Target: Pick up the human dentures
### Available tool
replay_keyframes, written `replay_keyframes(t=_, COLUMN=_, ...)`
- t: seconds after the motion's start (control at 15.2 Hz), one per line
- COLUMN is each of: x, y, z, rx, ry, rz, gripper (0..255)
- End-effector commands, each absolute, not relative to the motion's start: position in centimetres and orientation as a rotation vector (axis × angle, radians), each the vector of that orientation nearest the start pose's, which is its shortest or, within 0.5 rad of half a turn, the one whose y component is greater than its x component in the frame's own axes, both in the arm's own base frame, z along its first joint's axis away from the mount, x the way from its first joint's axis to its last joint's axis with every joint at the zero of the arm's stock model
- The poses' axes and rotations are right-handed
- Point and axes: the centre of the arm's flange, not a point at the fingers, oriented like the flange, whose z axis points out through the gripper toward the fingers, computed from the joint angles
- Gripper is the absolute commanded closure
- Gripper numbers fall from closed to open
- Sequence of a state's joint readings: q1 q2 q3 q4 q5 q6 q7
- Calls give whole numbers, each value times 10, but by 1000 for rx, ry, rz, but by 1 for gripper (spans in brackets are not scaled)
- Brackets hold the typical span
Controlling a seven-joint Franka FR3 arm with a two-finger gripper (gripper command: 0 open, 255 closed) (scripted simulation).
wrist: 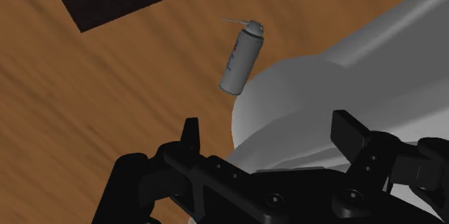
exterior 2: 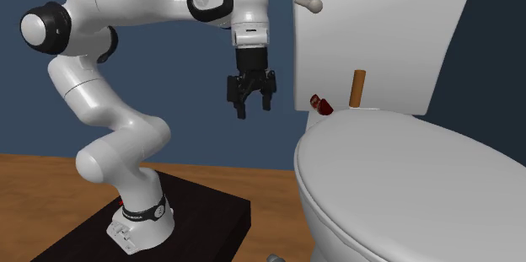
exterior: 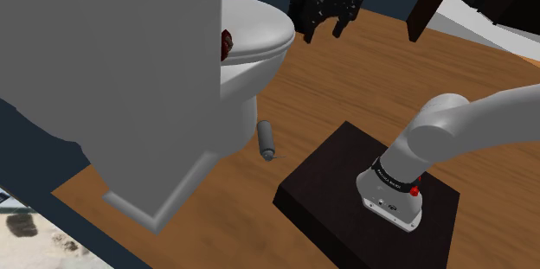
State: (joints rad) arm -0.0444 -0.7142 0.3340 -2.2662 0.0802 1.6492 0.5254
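The dentures point(exterior 2: 320, 104) are a small dark red lump at the back of the white toilet lid point(exterior 2: 405, 176), close against the tank point(exterior 2: 379, 33). In the shoulder view the dentures point(exterior: 227, 44) peek out from behind the tank's edge. My black gripper point(exterior 2: 250, 100) hangs open in the air off the side of the toilet, about level with the dentures and apart from them. It points down, and nothing is between its fingers point(wrist: 191, 136). From the shoulder view the gripper point(exterior: 329, 12) is to the right of the lid point(exterior: 251, 29).
A brown upright cylinder point(exterior 2: 358, 89) stands on the lid beside the dentures. A grey spray can point(wrist: 241, 57) lies on the wooden floor by the toilet bowl point(wrist: 345, 78), also the spray can point(exterior: 266, 139). The dark stand point(exterior: 363, 198) sits on the floor nearby.
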Motion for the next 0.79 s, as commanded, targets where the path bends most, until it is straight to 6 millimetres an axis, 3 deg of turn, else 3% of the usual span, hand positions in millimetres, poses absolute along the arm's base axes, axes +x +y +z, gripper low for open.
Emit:
replay_keyframes(t=0.0, x=328, y=163, z=598, rx=-3172, ry=606, rz=-206, gripper=0)
replay_keyframes(t=0.73, x=389, y=291, z=606, rx=-2979, ry=1125, rz=-319, gripper=0)
